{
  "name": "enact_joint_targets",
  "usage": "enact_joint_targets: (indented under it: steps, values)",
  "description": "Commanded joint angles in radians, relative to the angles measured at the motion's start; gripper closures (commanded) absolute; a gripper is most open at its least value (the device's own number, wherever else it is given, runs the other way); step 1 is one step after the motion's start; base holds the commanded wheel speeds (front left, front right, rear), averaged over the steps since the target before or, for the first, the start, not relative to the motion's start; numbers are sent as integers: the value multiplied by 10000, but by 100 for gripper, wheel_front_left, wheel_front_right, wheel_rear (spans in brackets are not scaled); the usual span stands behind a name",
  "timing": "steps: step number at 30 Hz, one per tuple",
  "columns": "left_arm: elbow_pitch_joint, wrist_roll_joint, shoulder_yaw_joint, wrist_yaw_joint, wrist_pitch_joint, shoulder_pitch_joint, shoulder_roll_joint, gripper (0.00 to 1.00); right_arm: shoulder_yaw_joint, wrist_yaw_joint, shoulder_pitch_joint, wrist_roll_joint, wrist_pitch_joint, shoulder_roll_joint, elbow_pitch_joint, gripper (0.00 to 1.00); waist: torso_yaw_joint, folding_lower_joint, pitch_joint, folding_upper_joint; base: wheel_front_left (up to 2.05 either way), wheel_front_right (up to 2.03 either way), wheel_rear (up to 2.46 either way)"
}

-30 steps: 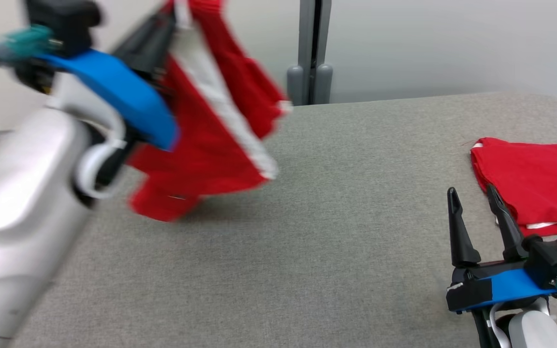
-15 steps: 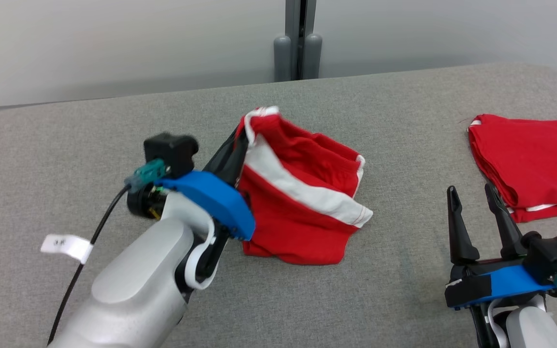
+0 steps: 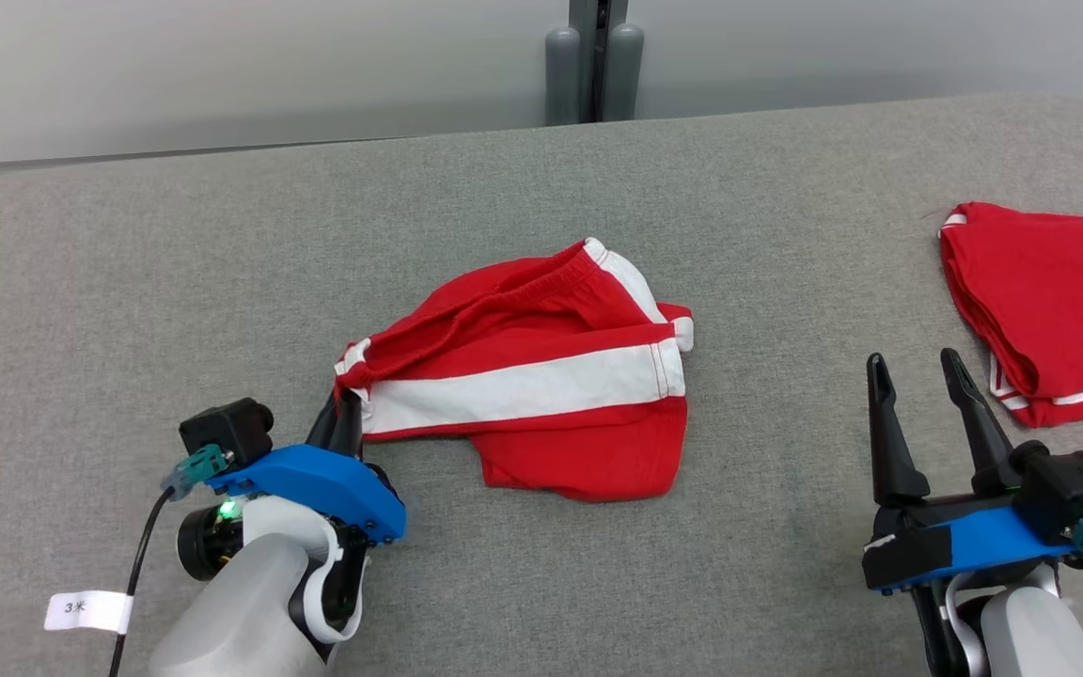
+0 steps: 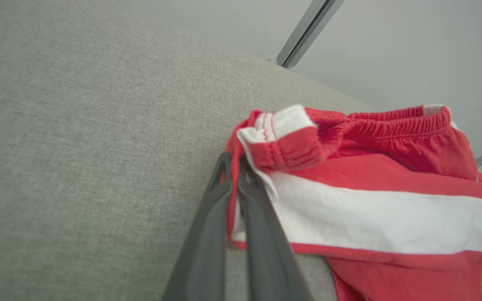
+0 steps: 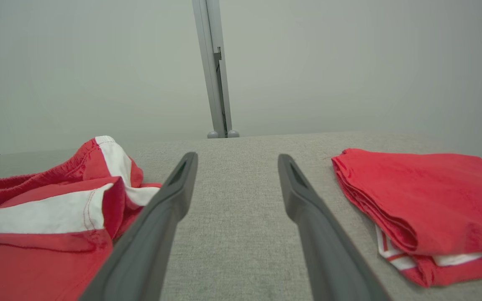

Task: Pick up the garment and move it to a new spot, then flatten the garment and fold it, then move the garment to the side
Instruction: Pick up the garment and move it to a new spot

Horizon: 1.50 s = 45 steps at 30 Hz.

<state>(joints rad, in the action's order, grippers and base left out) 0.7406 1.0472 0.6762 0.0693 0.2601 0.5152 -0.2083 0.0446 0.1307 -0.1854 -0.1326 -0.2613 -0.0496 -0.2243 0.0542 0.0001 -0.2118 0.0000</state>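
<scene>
Pinching red shorts (image 3: 541, 376) at waistband corner, L gripper (image 3: 344, 406) clamped; R gripper (image 3: 913, 360) spread, empty.

Lies rumpled and half spread near the middle of the grey bench (image 3: 175, 282), slightly left: a pair of red shorts (image 3: 579, 451) with a broad white side stripe running left to right. Shows its gathered elastic waistband arching along the far side and plain red cloth spilling nearward below the stripe. Sits pinched at the bunched near-left waistband corner between the closed fingers (image 4: 207, 234) of the left gripper (image 3: 346, 400).
</scene>
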Motion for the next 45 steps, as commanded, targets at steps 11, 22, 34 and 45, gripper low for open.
enact_joint_targets:
  steps: [11,22,34,45]
  values:
    - [-1733,-3077,-1751,-310,59,-977,-36,0,-84,1,-105,150,-51,-17,-156,0,-275,-1,302,0,0,0,0]
    - [-3568,-5167,-3007,-315,59,-2970,-34,0,-424,1,327,284,-46,-18,-523,0,-643,-1,1335,0,0,0,0]
    - [-4458,-5686,-4346,-371,60,-5012,601,0,-571,1,1252,-17,-45,-18,-759,0,-973,-1,1937,0,0,0,0]
    - [-4219,-6112,-4577,-576,59,-5236,801,0,-738,1,1403,-136,-45,-18,-1057,0,-994,-1,1988,0,0,0,0]
